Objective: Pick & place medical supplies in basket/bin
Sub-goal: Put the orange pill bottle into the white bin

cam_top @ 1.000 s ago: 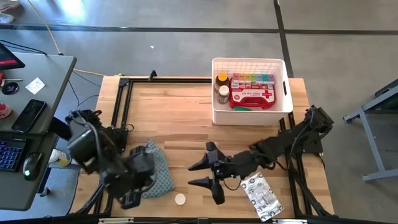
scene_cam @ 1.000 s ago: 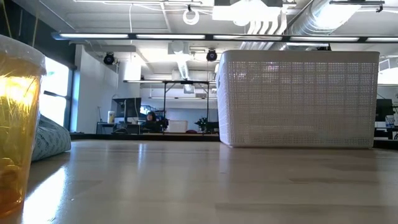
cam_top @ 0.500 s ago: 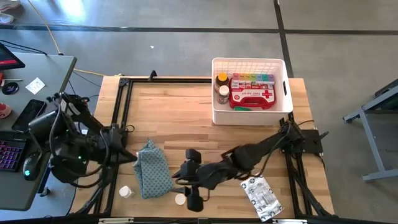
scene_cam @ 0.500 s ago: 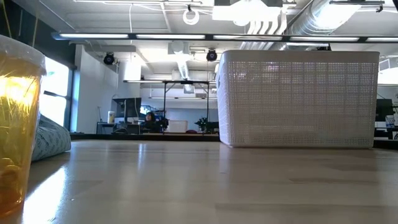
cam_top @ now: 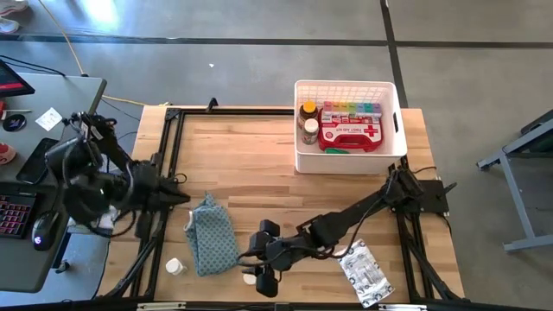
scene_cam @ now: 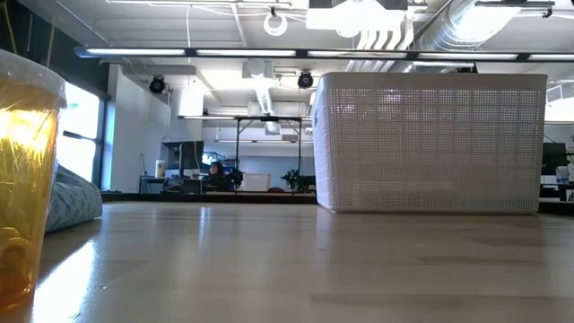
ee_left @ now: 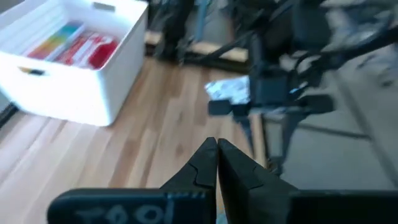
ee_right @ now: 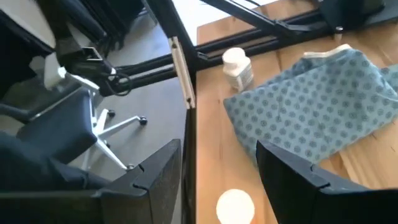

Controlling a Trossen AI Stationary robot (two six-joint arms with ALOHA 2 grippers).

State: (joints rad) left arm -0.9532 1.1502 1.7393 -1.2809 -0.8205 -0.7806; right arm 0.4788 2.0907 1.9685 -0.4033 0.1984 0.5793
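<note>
While the left gripper (ee_left: 217, 163) sits pinched shut high over the table's left side, the right gripper (cam_top: 262, 266) hangs in the air with its fingers spread wide above a small white bottle lid – just beside the patterned cloth (cam_top: 212, 239). The bin (cam_top: 349, 161) at the far side already holds the red case (cam_top: 350, 136) and bottles (cam_top: 308, 121) – a silver packet (cam_top: 364, 272) lies near the front edge.

2 matte-black jointed arms on black frame rails with loose black cables; left tool (ee_left: 216, 163): 2 tapered black fingers; right tool (ee_right: 221, 171): 2 broad black fingers.
</note>
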